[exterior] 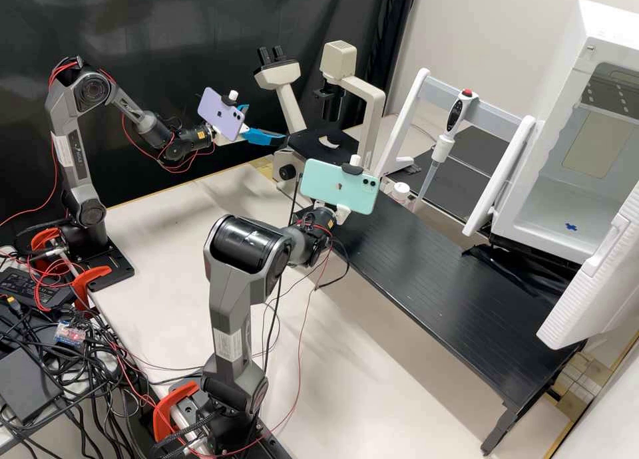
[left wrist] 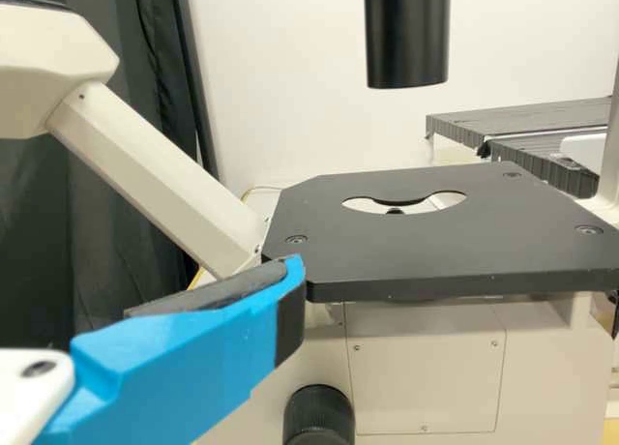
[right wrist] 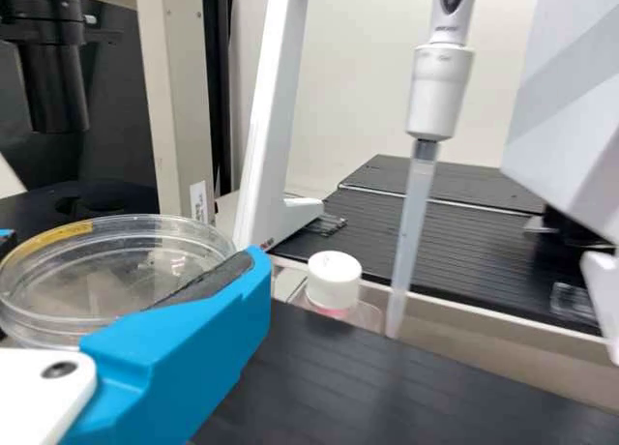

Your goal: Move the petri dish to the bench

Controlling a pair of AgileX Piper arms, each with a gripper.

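Right wrist view: the petri dish sits between the two blue fingers of my right gripper, whose jaws are set about as wide as the dish itself. I judge this a grip on the side wall, chosen so that the flat base stays free to meet the black bench first. The dish is held nearly level, presumably to keep its lid seated and whatever it may contain undisturbed. The pipette hangs tip downward in its white stand, an arrangement that likely guards the tip, and a white-capped bottle stands near it (I would choose a landing place well apart from both). In the high view, my left gripper is at the microscope stage, its jaws parted with nothing between them; this step, as I read it, needs only the right arm. The dish is round, shallow and clear, its doubled rim suggesting a lid over a base, with a strip of yellow tape along part of the edge. Pale glints cross its top, and I cannot tell whether it holds anything.
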